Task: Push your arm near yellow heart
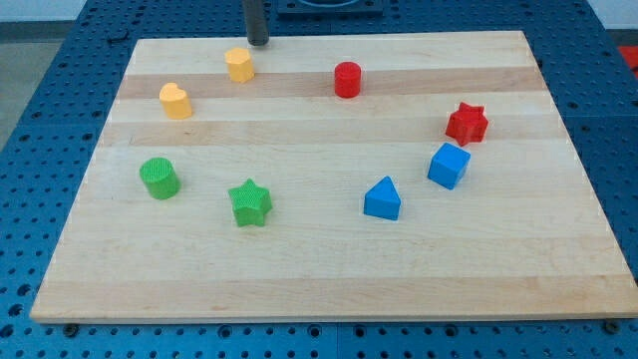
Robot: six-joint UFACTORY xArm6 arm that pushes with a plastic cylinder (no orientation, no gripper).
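Observation:
The yellow heart (175, 101) lies near the board's upper left. A yellow hexagon-like block (239, 65) lies to its upper right. My tip (258, 43) is at the board's top edge, just right of and above the yellow hexagon block, and well to the upper right of the yellow heart. It touches no block.
A red cylinder (347, 79) sits at the top middle, a red star (467, 123) at the right, a blue cube (449, 166) and a blue triangular block (383, 198) lower right, a green cylinder (159, 178) and a green star (249, 202) lower left. The wooden board (329, 279) rests on a blue perforated table.

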